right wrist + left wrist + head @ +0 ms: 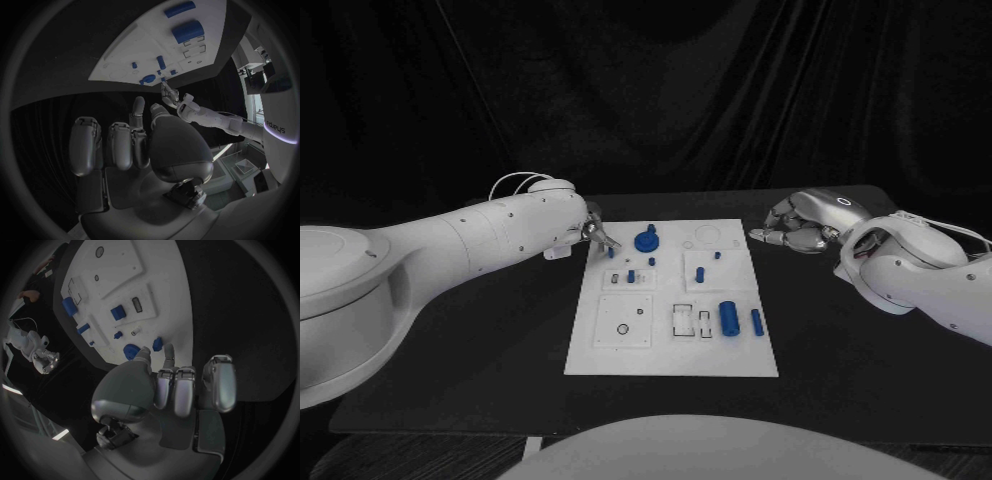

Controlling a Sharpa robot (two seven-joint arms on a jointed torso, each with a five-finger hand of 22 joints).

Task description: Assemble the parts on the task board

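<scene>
Over the flat white task board [672, 345] I see my left hand [594, 234] close to a small blue peg [612, 252] at its far-left corner, right hand [795, 230] off its far-right corner, fingers curled on nothing.

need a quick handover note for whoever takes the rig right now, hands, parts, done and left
Left hand: at the task board's far left corner, fingers close to a small blue part, not gripping it.
Right hand: hanging off the board's far right side, fingers curled, holding nothing.
Parts: blue gear and small pegs at the far half; large cylinder and slim rod lying at the near right.
Done: cannot tell which parts are seated.
Left: cylinder and rod still lie loose.
</scene>
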